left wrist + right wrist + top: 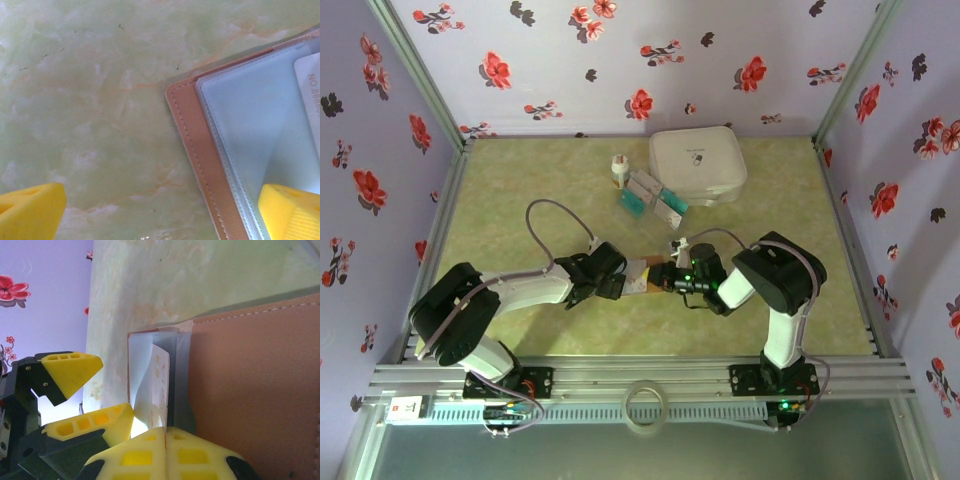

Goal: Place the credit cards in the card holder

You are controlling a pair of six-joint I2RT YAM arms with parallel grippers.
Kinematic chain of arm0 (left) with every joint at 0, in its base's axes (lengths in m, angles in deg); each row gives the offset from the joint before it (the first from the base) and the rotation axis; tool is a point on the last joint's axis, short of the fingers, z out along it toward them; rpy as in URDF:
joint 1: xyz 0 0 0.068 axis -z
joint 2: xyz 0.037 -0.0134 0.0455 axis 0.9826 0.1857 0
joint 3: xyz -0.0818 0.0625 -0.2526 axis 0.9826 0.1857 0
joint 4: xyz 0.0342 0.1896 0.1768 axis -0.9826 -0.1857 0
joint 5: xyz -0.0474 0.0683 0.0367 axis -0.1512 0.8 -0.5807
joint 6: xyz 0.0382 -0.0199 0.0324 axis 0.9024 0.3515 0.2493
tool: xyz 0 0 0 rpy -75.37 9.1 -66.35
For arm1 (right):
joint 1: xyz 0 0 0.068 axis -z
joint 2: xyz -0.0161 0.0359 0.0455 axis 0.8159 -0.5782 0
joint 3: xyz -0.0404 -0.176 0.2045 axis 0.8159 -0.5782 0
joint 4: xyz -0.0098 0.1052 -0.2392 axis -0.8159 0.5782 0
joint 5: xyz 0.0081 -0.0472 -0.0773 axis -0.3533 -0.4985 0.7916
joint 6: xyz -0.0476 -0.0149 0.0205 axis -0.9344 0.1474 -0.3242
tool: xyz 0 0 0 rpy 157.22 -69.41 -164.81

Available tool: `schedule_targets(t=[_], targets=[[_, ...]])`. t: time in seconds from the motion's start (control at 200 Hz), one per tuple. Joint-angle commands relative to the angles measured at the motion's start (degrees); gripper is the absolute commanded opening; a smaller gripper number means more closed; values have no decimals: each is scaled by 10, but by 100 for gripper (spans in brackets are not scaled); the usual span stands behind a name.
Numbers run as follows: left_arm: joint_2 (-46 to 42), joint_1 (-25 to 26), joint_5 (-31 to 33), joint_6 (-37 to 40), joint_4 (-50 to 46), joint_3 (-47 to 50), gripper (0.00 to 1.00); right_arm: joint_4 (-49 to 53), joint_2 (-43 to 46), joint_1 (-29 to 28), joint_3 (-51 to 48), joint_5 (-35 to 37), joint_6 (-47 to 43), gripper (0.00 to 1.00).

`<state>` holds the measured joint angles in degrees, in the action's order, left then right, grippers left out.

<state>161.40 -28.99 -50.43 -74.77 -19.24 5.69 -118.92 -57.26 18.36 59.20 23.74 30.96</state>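
Near the middle of the tabletop (520, 210), a little toward its near edge, the card holder (642, 276) lies open, reddish-brown leather with pale stitching and clear plastic sleeves (250, 125) inside. One white card (310, 85) (printed digits show along its edge) sits within a sleeve. The left gripper (618, 284) is at the holder's left side, its jaws spread wide: one yellow fingertip (292, 210) is over the sleeves near the stitched border, and the other hangs over bare tabletop beside the holder. The right gripper (165, 452) meets the holder from the right, its jaws pressed together right at the edge of a pale sleeve leaf that lifts off the leather. Whether they nip that leaf I cannot tell. The other credit cards (653, 200), white and teal, lie in a loose heap well apart from the holder, toward the far edge, close against a white zip case (698, 165). A small white bottle (618, 168) stands just left of the heap.
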Motion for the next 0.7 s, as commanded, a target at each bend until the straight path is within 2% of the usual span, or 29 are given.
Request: schedule_targets(t=[0.0, 0.065, 0.21, 0.445, 0.5, 0.695], targets=[[-2, 3, 11, -2, -23, 8, 100, 45, -17, 1, 9, -1, -3, 17], [-6, 2, 12, -2, -26, 5, 100, 53, -13, 1, 10, 4, -2, 29], [-31, -12, 10, -7, -32, 2, 100, 103, 17, 3, 19, 19, -17, 39], [-71, -49, -10, -24, -46, 6, 100, 264, 91, 3, 65, 62, -69, 50], [-75, -55, -12, -26, -48, 10, 100, 298, 103, 3, 76, 71, -81, 58], [-74, -62, -20, -35, -57, 19, 100, 388, 141, -4, 113, 95, -114, 61]])
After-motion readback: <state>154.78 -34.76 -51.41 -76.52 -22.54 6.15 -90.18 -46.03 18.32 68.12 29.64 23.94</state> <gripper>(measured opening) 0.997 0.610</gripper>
